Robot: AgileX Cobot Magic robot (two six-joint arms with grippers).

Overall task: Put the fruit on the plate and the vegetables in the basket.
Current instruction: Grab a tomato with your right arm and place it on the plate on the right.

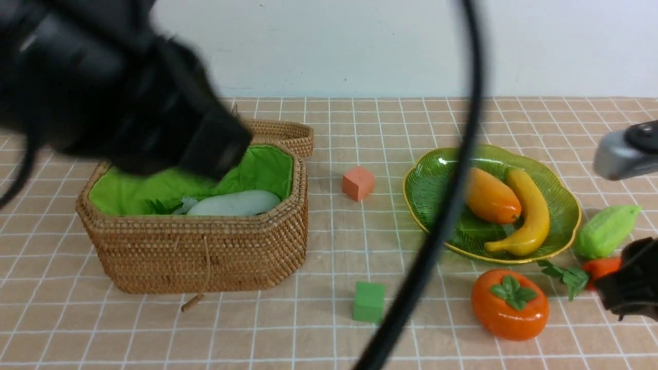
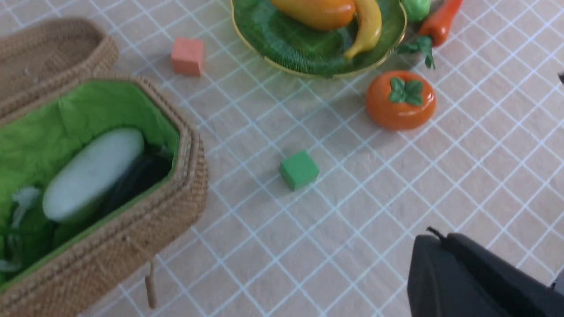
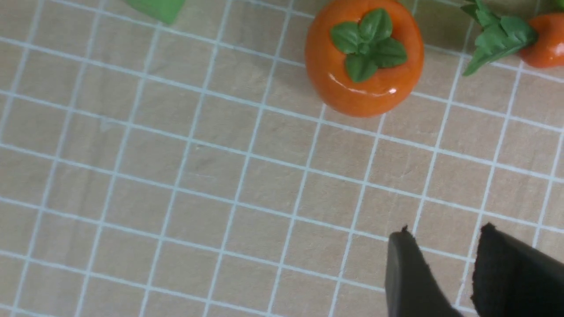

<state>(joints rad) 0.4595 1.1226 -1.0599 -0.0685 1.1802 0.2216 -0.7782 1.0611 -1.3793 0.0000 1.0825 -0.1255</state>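
Observation:
The wicker basket [image 1: 205, 257] holds a white radish [image 1: 236, 204] and a dark eggplant [image 2: 141, 176] beside it. On the green plate [image 1: 429, 180] lie a mango [image 1: 491, 198] and a banana [image 1: 532, 216]. The persimmon [image 1: 510, 304] sits on the table in front of the plate. A light green gourd [image 1: 606, 230] and a carrot [image 1: 599, 266] lie to the plate's right. My left gripper [image 2: 440, 240] is shut and empty, and its arm hangs blurred over the basket. My right gripper [image 3: 445, 231] is open and empty, near the persimmon [image 3: 365, 57] and carrot.
A salmon cube [image 1: 358, 183] lies between basket and plate. A green cube [image 1: 368, 301] lies nearer me. The basket's lid [image 1: 288, 133] hangs open behind it. A black cable [image 1: 437, 231] crosses the front view over the plate's left side.

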